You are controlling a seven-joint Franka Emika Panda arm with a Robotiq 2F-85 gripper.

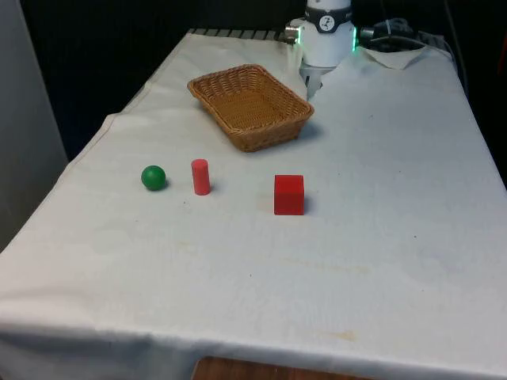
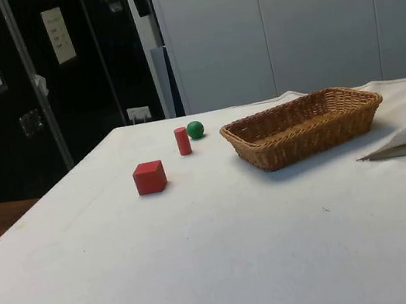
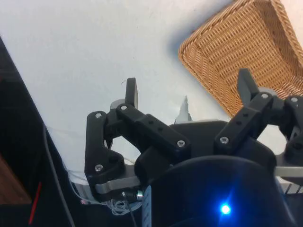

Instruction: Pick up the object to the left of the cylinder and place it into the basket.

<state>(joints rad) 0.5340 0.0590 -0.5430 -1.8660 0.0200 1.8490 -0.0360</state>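
Green ball (image 1: 154, 177), the thing to the front view's left of the red cylinder (image 1: 200, 176), rests on the white cloth (image 1: 356, 261) just beside that cylinder, apart from it and untouched.

By size, the cloth-covered table comes first; it carries everything else. The wicker basket (image 1: 250, 106) is next: an oblong woven tray with nothing in it, set toward the far end of the table and turned at an angle. In the side view the basket (image 2: 304, 125) lies to the right of the three small things, and the wrist view catches one of its corners (image 3: 246, 52) past the fingers.

The gripper (image 3: 187, 92) hangs above the cloth near the basket's far corner, its jaws spread wide apart with nothing between them. In the front view the arm's white base sits just above the basket's far right edge, clear of the wicker, with the gripper out of sight.

The red cube (image 1: 288, 195) stands well to the front view's right of the cylinder, a little nearer the camera. From the side the cube (image 2: 149, 177) is nearest, then the upright cylinder (image 2: 182, 141), and the ball (image 2: 195, 130) just beyond it. The three make a loose row, all well apart from the gripper.
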